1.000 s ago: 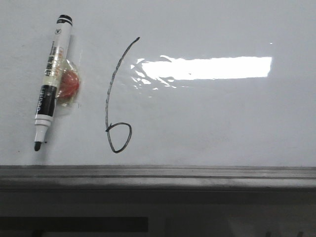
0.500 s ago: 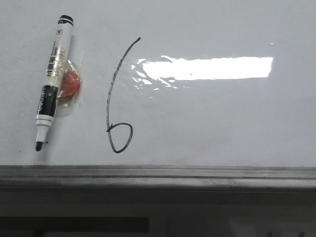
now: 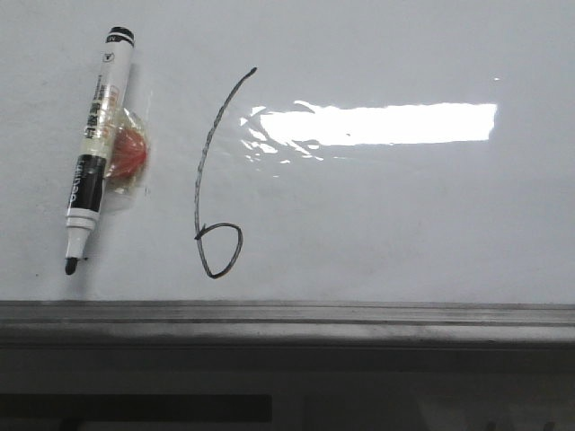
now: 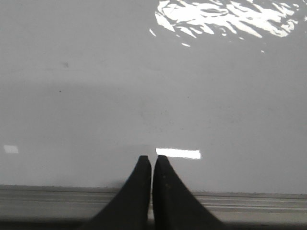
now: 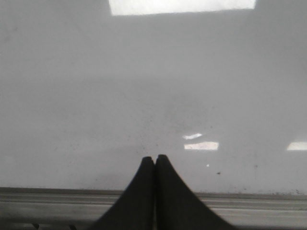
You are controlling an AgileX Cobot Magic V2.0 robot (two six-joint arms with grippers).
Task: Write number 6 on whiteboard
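Observation:
A thin black number 6 [image 3: 212, 180] stands drawn on the glossy whiteboard [image 3: 404, 224], left of a bright glare. An uncapped black-and-white marker [image 3: 94, 144] lies on the board to the left of the digit, its tip toward the near rail, with a red lump taped to its side [image 3: 128, 154]. Neither gripper shows in the front view. My left gripper [image 4: 152, 158] is shut and holds nothing, hanging over bare board near the rail. My right gripper [image 5: 155, 158] is shut and empty as well, also over bare board.
A grey metal edge rail [image 3: 287, 319] runs along the near side of the board, and it also shows below the fingers in both wrist views [image 4: 249, 201] [image 5: 249, 201]. Dark space lies below the rail.

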